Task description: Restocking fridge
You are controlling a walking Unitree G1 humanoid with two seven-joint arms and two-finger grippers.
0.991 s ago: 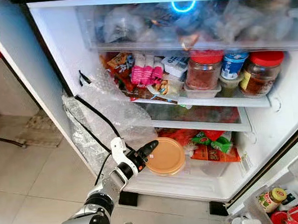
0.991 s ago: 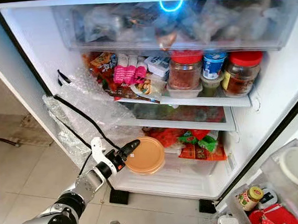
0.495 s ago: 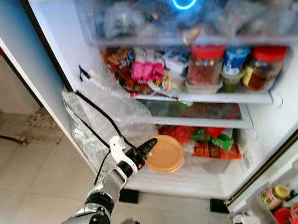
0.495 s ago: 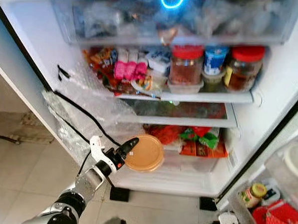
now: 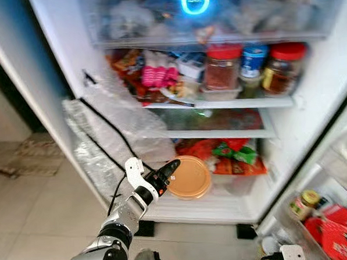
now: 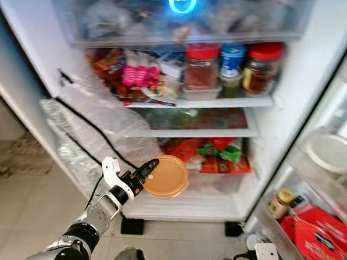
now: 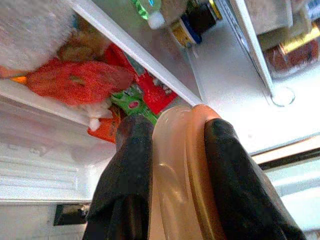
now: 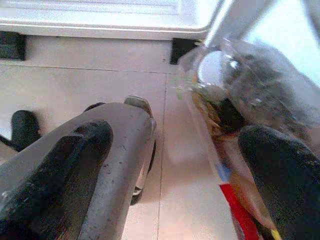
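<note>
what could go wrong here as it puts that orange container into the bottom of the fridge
1. The left gripper pinches the orange container only at its edge, so it may tilt or slip out.
2. The red and green packets crowd the bottom compartment behind it; pushing in could crush them or block the container.
3. The loose bubble wrap and black cable hang beside the arm and could snag.

Black fingers (image 7: 125,190) pinch a peach-orange tub (image 5: 189,177) with a paler, translucent edge. Just beyond the fingers lie red packets (image 5: 193,148) and a green-and-red bag (image 5: 236,153). Farther up from them stand two red-lidded jars (image 5: 220,67) of brown contents, a blue-and-white tin (image 5: 252,60) and pink sachets (image 5: 157,76). The fridge (image 5: 59,66) walls are white, with a ring of blue light (image 5: 195,2) at the top. The floor (image 5: 38,207) is pale beige tile.
</note>
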